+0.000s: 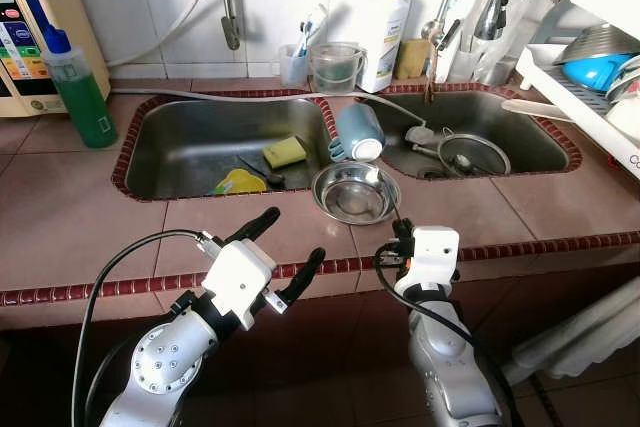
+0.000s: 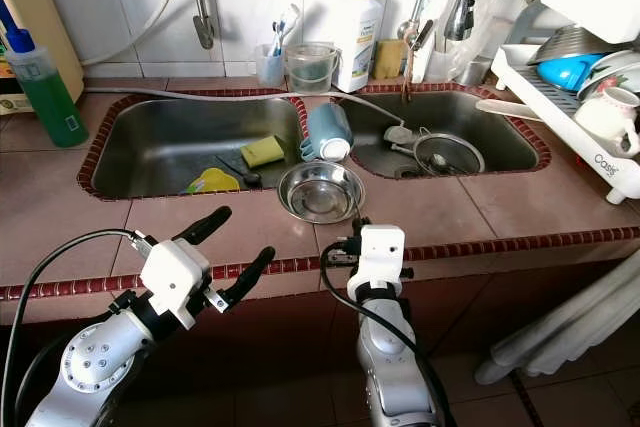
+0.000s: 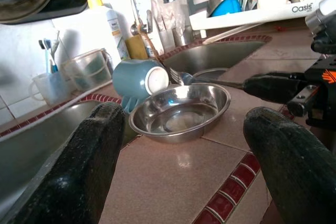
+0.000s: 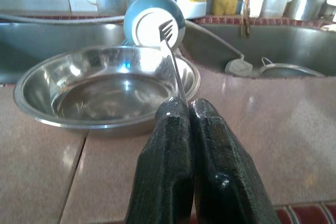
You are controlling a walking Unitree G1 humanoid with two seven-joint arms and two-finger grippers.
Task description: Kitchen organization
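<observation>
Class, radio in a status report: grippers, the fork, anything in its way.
Right gripper shut on fork, tines over steel bowl. Left gripper open, empty, at counter edge. Blue mug lying beyond bowl.

A pinkish-brown tiled countertop (image 1: 80, 207) with a dark red tile edging is seen, with a double steel sink (image 1: 200, 142) set into it. A shallow steel bowl (image 1: 355, 192) is placed on the tiles at the front, right by the divider between the two basins. A blue mug (image 1: 358, 132) is laid on its side across that divider, just behind the bowl. A green bottle (image 1: 78, 92) with a blue cap is stood upright at the left rear corner. Along the back ledge, a clear measuring jug (image 1: 335, 67), a small cup of toothbrushes (image 1: 294, 62) and a white bottle (image 1: 383, 35) are lined up. A white dish rack (image 1: 590, 87) is parked at the right end.
</observation>
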